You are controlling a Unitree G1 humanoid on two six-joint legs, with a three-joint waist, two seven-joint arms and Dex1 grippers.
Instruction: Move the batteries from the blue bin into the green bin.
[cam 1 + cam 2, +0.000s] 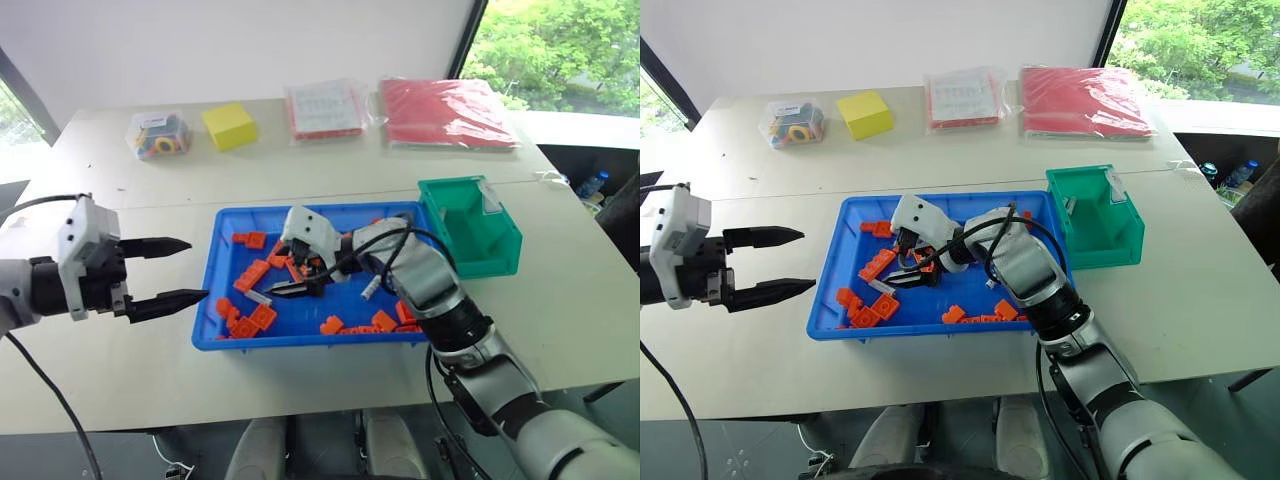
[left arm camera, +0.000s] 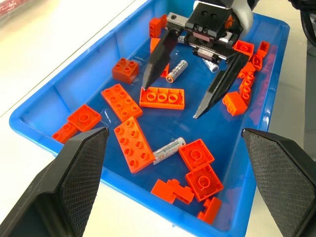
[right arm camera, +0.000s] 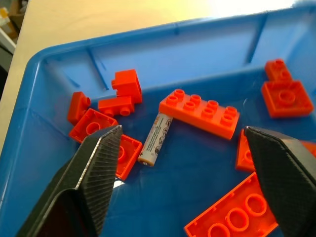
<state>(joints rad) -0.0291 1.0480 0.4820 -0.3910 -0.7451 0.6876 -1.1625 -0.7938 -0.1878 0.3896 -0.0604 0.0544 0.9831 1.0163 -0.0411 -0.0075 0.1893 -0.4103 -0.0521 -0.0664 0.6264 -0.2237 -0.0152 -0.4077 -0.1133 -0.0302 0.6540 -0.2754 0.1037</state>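
Observation:
The blue bin (image 1: pixel 300 343) lies mid-table and holds orange bricks (image 2: pixel 162 98) and batteries. One battery (image 3: pixel 154 138) lies on the bin floor below and between my right gripper's fingers. Another battery (image 2: pixel 176 70) lies by the right gripper's finger (image 2: pixel 154 61), and a third battery (image 2: pixel 168 149) rests nearer the bin's right end. My right gripper (image 1: pixel 290 280) hangs open inside the bin, holding nothing. Just outside the bin's left rim, my left gripper (image 1: pixel 198 270) is open and empty, pointing toward the bin. The green bin (image 1: pixel 470 225) stands at the blue bin's right end.
At the back of the table are a clear box of coloured parts (image 1: pixel 158 135), a yellow block (image 1: pixel 229 125), a bagged white booklet (image 1: pixel 323 108) and a bagged red sheet (image 1: pixel 445 112). The table's right edge runs just beyond the green bin.

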